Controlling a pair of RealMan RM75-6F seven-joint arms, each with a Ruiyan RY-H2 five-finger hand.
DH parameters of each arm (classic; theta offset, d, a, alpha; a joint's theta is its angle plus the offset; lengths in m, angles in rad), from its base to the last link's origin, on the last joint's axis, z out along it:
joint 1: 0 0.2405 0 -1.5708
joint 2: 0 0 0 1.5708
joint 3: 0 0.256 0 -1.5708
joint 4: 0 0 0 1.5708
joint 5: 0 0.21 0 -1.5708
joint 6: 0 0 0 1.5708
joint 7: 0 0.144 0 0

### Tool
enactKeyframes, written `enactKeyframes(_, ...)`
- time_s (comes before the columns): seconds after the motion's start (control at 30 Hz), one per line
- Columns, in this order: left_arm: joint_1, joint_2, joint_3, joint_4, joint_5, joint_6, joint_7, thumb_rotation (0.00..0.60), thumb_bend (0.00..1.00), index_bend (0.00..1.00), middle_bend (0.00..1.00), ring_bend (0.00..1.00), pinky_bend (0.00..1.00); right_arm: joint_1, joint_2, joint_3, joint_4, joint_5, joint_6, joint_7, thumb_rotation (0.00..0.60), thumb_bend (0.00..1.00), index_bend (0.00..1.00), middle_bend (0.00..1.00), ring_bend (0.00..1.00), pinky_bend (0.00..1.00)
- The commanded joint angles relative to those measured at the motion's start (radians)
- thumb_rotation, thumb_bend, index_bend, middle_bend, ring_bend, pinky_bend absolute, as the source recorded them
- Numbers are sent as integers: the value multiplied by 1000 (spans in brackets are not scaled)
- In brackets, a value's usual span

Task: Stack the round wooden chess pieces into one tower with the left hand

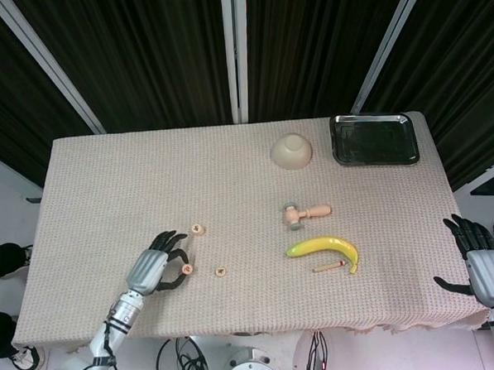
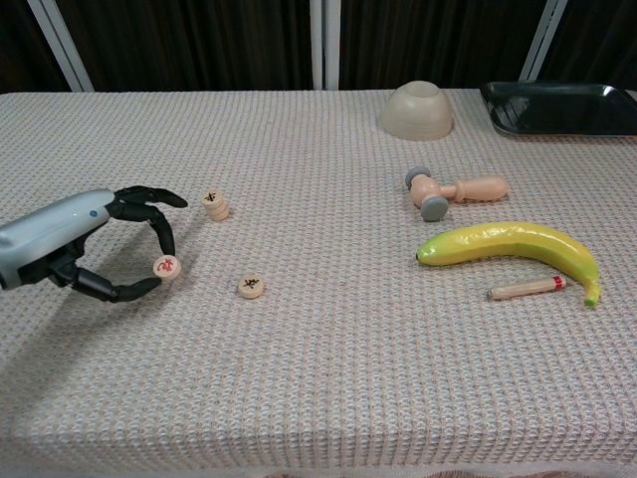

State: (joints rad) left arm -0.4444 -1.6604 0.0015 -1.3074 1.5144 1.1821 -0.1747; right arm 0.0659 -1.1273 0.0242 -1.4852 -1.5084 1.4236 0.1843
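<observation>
My fingers (image 2: 149,214) are curled round a red-marked chess piece (image 2: 166,267), pinched between one fingertip above and my thumb below, the others arched loosely over it. That is my left hand (image 2: 75,244), low over the tablecloth (image 2: 318,349); from the head view the piece (image 1: 186,269) sits right at the tips, and I judge it just off the cloth, though I cannot be sure.

Beyond my fingertips, a little further out on the table, stands the short stack of chess pieces (image 2: 213,205), already more than one high by the look of it. Another single piece (image 2: 251,287) lies flat just past my thumb, toward the middle of the table.

The risks, as I see them: the disc is held by its edge and tilted, so it could pivot or slip out on the way to the stack. If I set it down off-centre or still tilted, it may slide off or knock the stack over. My spare fingers could also clip the stack as I come in.

My right hand (image 1: 483,268) hangs off the right table edge, fingers apart, holding nothing.
</observation>
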Motion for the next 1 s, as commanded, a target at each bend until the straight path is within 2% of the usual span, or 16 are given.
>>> enactKeyframes(0.03, 22, 47, -8, -41, 8, 46, -12, 600, 320, 490, 116, 0, 0, 2, 0, 0, 0, -1, -2, 0, 600, 0, 0, 0, 0, 0)
enactKeyframes(0.2, 3, 84, -49, -66, -29, 20, -8, 600, 320, 490, 129, 0, 0, 5, 1, -1, -6, -9, -2, -1, 600, 0, 0, 0, 0, 0)
enactKeyframes(0.57, -134, 108, -166, -73, -171, -212, -33, 600, 322, 492, 141, 0, 0, 11, 24, -3, -65, -47, 22, -13, 600, 2, 0, 0, 0, 0)
enactKeyframes(1.0, -220, 87, -196, -6, -227, -332, -54, 600, 324, 486, 157, 0, 0, 18, 25, -2, -66, -26, 0, -24, 600, 2, 0, 0, 0, 0)
